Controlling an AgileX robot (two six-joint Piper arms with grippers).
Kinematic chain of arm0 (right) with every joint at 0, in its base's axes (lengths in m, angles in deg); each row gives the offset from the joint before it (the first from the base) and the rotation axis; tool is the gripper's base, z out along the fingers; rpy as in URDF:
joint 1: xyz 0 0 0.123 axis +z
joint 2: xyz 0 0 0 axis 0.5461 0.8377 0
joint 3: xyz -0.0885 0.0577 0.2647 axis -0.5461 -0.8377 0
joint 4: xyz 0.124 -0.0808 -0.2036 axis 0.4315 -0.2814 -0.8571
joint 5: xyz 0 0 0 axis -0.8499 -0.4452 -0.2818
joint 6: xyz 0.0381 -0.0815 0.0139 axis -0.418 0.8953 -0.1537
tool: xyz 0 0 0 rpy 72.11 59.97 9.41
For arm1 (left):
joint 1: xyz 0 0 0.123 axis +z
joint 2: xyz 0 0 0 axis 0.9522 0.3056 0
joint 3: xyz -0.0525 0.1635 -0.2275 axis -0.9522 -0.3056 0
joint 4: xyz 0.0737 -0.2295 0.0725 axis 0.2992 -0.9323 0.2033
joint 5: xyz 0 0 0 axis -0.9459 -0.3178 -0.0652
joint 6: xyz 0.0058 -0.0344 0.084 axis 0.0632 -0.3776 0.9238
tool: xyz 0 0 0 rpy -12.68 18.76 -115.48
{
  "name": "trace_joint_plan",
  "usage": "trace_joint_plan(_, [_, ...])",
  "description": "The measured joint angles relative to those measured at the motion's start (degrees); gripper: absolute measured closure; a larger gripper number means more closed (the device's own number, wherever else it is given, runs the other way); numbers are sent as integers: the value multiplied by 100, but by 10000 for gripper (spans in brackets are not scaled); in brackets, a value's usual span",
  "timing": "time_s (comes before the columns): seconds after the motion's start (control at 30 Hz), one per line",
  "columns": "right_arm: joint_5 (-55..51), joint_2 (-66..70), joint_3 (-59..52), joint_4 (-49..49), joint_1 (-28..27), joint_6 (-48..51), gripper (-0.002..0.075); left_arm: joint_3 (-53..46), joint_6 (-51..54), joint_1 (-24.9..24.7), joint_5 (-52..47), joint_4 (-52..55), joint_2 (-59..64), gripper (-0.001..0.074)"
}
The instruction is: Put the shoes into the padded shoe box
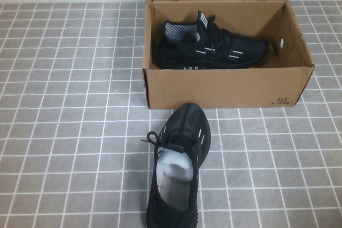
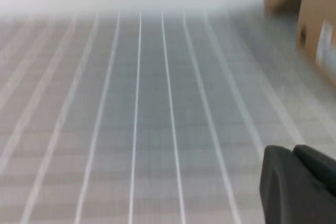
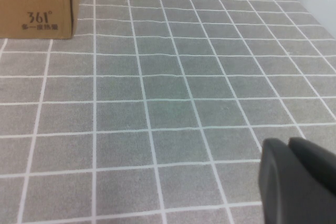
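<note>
Shoes split — one point(image 1: 211, 46) boxed, one point(image 1: 177, 172) cut off outside; left gripper point(image 2: 299, 184), right gripper point(image 3: 299, 182) — jaws shut, empty.

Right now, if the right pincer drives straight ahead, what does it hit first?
Likely nothing: the right pincer faces bare grey tiled table. The shoe box corner sits off to one side of that line, though depth is unclear. The left pincer likewise hangs over bare tiles.

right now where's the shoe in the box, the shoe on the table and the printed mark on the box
shoe in the box point(image 1: 214, 50): high view, on its laced upper.
shoe on the table point(image 1: 184, 132): high view, on its toe area.
printed mark point(image 3: 40, 18): right wrist view, on the box's front corner.
</note>
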Motion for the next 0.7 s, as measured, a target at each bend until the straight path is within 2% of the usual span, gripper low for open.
trace_joint_plan(0.1, [0,0,0,0,0,0,734,0,0,0,851,0,0,739])
trace_joint_plan(0.3, [0,0,0,-6,0,0,734,0,0,0,3387,0,0,739])
trace_joint_plan(0.4, [0,0,0,-6,0,0,734,0,0,0,4264,0,0,739])
trace_joint_plan(0.7, [0,0,0,-6,0,0,734,0,0,0,4969,-4,-4,739])
